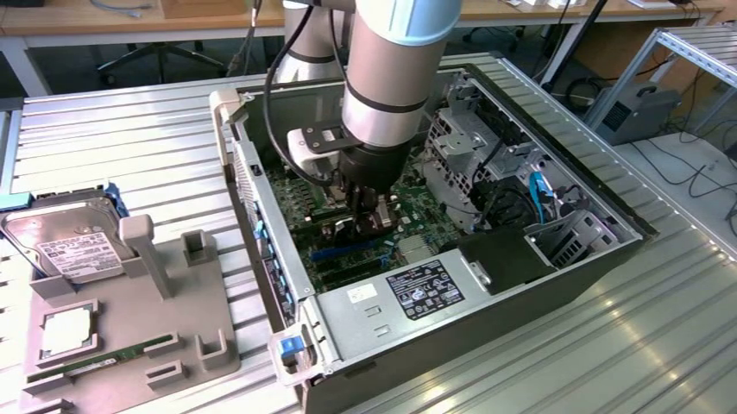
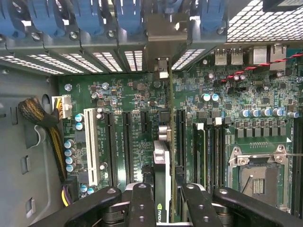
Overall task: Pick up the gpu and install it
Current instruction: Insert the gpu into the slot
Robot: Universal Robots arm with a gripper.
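Robot arm working inside an open computer case (image 1: 599, 259) that lies on its side on a ribbed metal tabletop (image 1: 116, 129).

(a) The gripper (image 2: 164, 189) reaches down into the middle of the case, over the green motherboard (image 2: 132, 94) on the case floor. Its black fingers (image 2: 142, 203) are drawn in narrow, one on each flat face of the gpu (image 2: 162, 161), clamping the card.

(b) The gpu stands on edge inside the case. It runs lengthwise along the black expansion slots (image 2: 127, 142), toward the case's rear wall with its row of blue slot latches (image 2: 85, 14). Whether the card's lower edge touches a slot cannot be told.

(c) Also on the case floor are a white slot (image 2: 91, 146), to one side of the card, and the open processor socket (image 2: 258, 177), to the other.

(d) The labelled power supply (image 1: 424, 289) sits in the near corner of the case.

(e) Outside the case, to the exterior view's left, a grey parts fixture (image 1: 173, 345) lies on the tabletop. It carries a hard drive (image 1: 69, 246) and a green RAM stick (image 1: 98, 362).
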